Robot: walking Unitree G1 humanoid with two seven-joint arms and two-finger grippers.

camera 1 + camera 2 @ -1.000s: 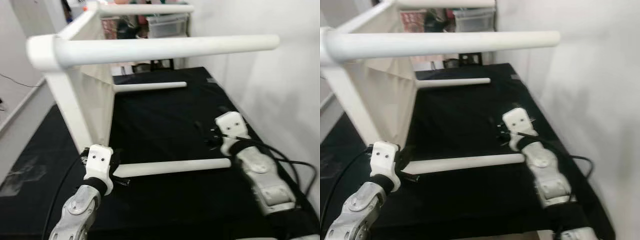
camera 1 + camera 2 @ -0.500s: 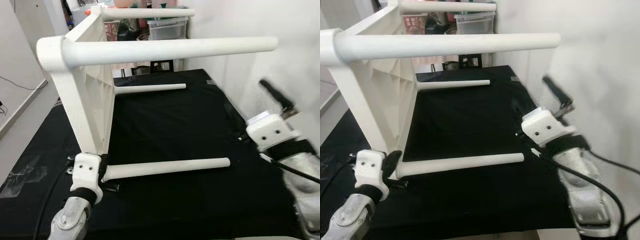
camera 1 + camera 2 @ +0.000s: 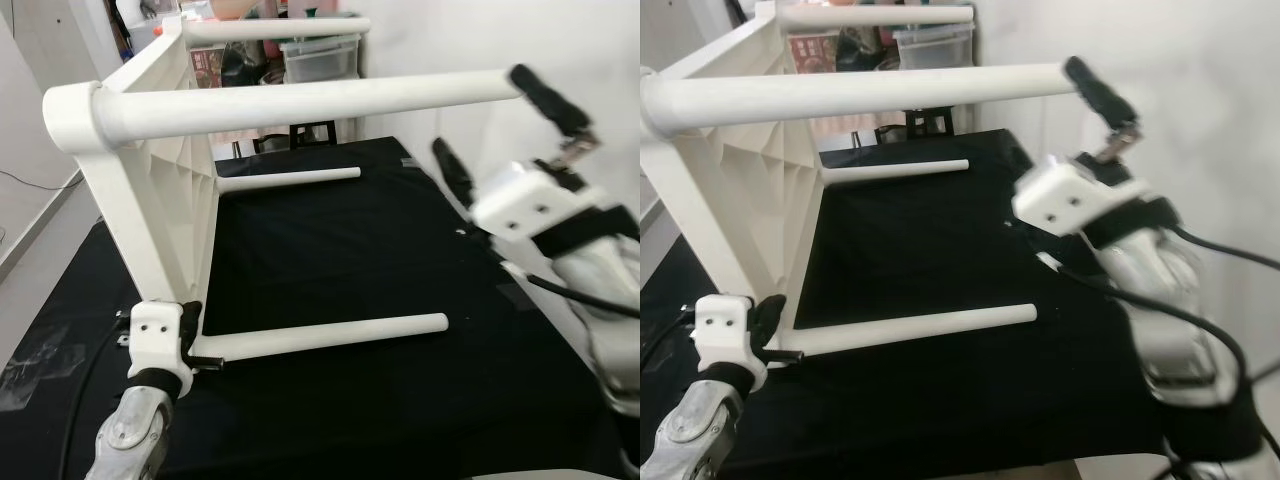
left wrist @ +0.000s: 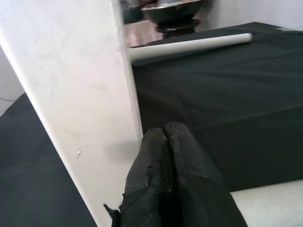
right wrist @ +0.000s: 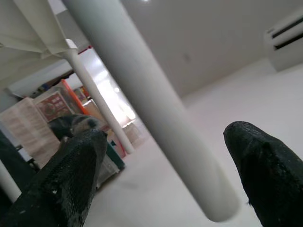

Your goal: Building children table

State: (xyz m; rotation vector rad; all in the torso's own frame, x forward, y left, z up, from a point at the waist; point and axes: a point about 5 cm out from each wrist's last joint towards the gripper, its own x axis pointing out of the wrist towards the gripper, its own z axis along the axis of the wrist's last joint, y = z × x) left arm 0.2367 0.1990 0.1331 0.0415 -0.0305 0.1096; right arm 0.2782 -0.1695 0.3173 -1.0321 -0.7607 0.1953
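Children's table [image 3: 165, 200], white, lies on its side on a black mat [image 3: 330, 240], its top standing upright and its four round legs pointing sideways toward the wall. Two legs rest low over the mat; two hang high, the nearest upper leg [image 3: 300, 100] running across the head views.

A second ago the right tool [image 3: 490, 135] sat low, by the free end of the lower near leg [image 3: 320, 338]. It has since lifted well clear of the mat and now stands beside the free end of the upper leg. Its fingers [image 5: 71, 179] are spread wide, one on each side of that leg's tip, with a gap on both sides; they hold nothing.

The left tool [image 4: 170, 184] was against the table's lower near corner a second ago and stays there, a little lower in the head views. Its fingers are pressed together with nothing between them, the tips at the edge of the white top, just above where the lower near leg joins it.
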